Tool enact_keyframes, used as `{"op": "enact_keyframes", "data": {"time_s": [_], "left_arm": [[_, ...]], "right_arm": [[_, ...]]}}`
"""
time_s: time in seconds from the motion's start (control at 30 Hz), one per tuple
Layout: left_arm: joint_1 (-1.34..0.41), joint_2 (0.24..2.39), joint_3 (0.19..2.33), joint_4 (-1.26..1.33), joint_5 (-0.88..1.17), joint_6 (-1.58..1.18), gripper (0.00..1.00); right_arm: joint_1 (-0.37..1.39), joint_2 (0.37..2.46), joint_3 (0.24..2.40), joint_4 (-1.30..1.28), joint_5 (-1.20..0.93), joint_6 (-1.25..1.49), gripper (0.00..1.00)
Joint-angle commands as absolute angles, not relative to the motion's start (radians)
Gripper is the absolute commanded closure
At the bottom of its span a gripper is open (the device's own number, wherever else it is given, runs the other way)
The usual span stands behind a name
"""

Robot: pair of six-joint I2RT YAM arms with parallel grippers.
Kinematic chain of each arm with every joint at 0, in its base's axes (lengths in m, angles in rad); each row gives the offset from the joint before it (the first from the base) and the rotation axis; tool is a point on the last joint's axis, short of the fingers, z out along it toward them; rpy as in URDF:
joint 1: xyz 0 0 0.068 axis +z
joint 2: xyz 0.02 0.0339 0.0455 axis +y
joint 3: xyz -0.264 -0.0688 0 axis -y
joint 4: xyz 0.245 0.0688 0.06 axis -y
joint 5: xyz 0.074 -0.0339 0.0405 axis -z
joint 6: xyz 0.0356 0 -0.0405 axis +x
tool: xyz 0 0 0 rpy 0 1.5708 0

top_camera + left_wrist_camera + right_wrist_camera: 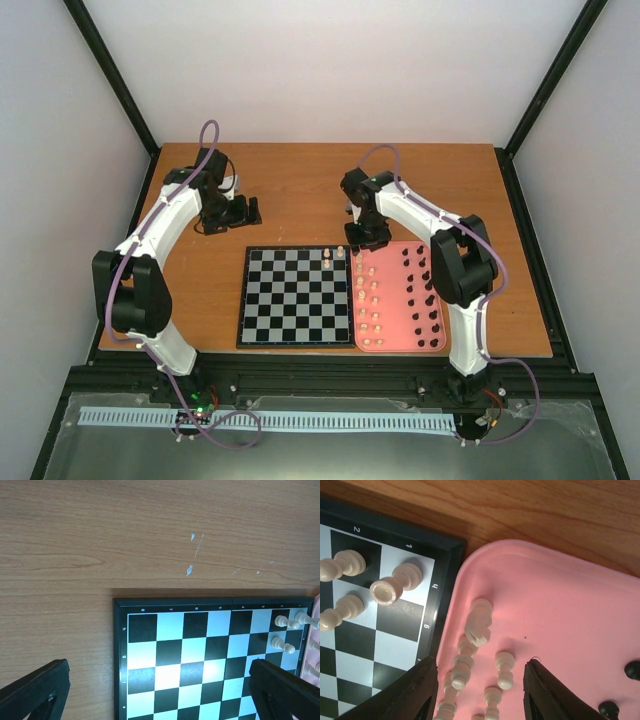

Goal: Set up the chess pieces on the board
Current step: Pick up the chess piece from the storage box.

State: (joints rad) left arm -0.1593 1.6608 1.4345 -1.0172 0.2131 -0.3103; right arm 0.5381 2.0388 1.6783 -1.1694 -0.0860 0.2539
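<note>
The checkered board (290, 300) lies at the table's middle front. Three cream-white pieces (335, 255) stand on its far right corner; they also show in the left wrist view (286, 622) and the right wrist view (395, 585). The other white pieces (370, 305) and the black pieces (425, 295) stand in the pink tray (395, 300) right of the board. My right gripper (482, 695) is open over the tray's far left corner, with nothing between its fingers. My left gripper (160, 695) is open and empty, above the table beyond the board's far left corner (120, 610).
The pink tray (560, 600) touches the board's right edge (442, 605). Two black pieces (632, 669) show at the right edge of the right wrist view. Bare wooden table (300, 190) lies behind the board, between white side walls.
</note>
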Motion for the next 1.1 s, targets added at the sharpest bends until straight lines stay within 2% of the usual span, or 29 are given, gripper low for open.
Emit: {"op": "enact_keyframes", "data": {"time_s": [0.0, 0.37, 0.57, 0.77, 1.07], "left_arm": [[-0.163, 1.672, 1.446, -1.013, 0.211, -0.315, 0.00], [-0.163, 1.682, 1.451, -1.016, 0.210, -0.313, 0.00], [-0.163, 1.686, 1.454, -1.016, 0.215, -0.314, 0.00], [-0.163, 1.688, 1.450, -1.013, 0.218, -0.316, 0.00], [-0.164, 1.685, 1.451, -1.012, 0.218, -0.315, 0.00]], "right_arm": [[0.534, 2.076, 1.693, -1.136, -0.101, 0.239, 0.52], [0.531, 2.137, 1.715, -1.128, -0.110, 0.228, 0.60], [0.531, 2.153, 1.717, -1.130, -0.115, 0.230, 0.70], [0.531, 2.151, 1.708, -1.134, -0.113, 0.229, 0.74], [0.529, 2.142, 1.711, -1.148, -0.111, 0.229, 0.92]]}}
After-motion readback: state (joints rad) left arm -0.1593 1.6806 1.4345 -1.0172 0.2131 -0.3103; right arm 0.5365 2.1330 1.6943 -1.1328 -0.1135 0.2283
